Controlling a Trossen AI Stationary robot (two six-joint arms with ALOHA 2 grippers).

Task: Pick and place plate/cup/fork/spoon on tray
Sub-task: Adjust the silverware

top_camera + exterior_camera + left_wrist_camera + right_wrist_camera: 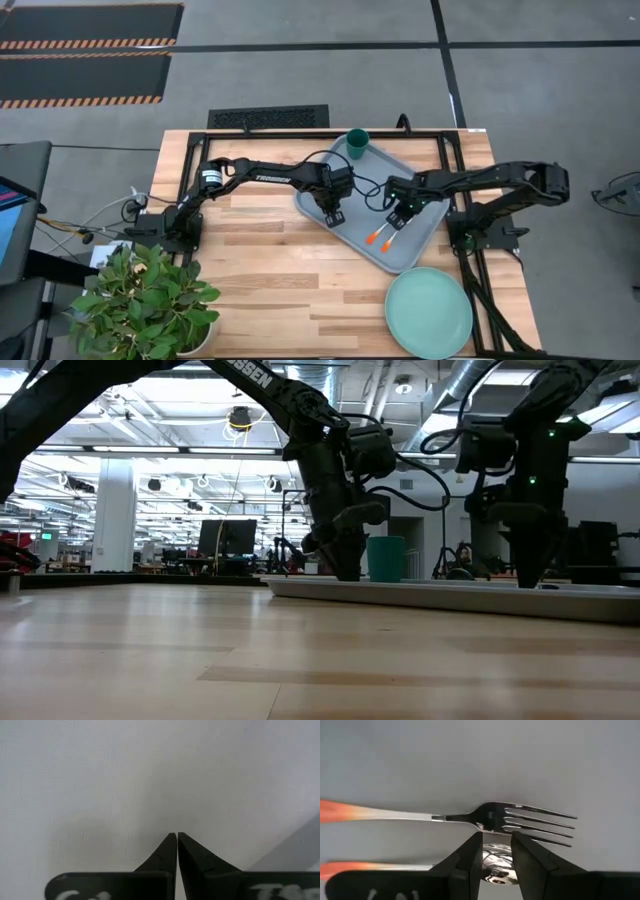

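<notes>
The light blue-grey tray point(352, 190) lies askew near the middle of the table's far side. The dark green cup point(357, 142) stands on its far corner. The fork point(500, 817) and the spoon point(387, 238) lie side by side on the tray floor, orange handles toward the near edge. My right gripper point(496, 851) is low over their metal ends, fingers a narrow gap apart, with the spoon's bowl showing in the gap. My left gripper point(333, 214) is shut and empty, low over the tray's left part. The mint-green plate point(428, 312) lies on the table near the front right. My right gripper comes from above, pointing down, and its fingers point(470, 857) stand on either side of the spoon's bowl point(496, 862). I cannot tell whether they touch it. The spoon lies flat on the tray.
A potted plant point(150, 300) stands at the table's front left corner. Bare wood lies between the plant and the plate. A black frame point(440, 133) runs along the table's far edge behind the tray.
</notes>
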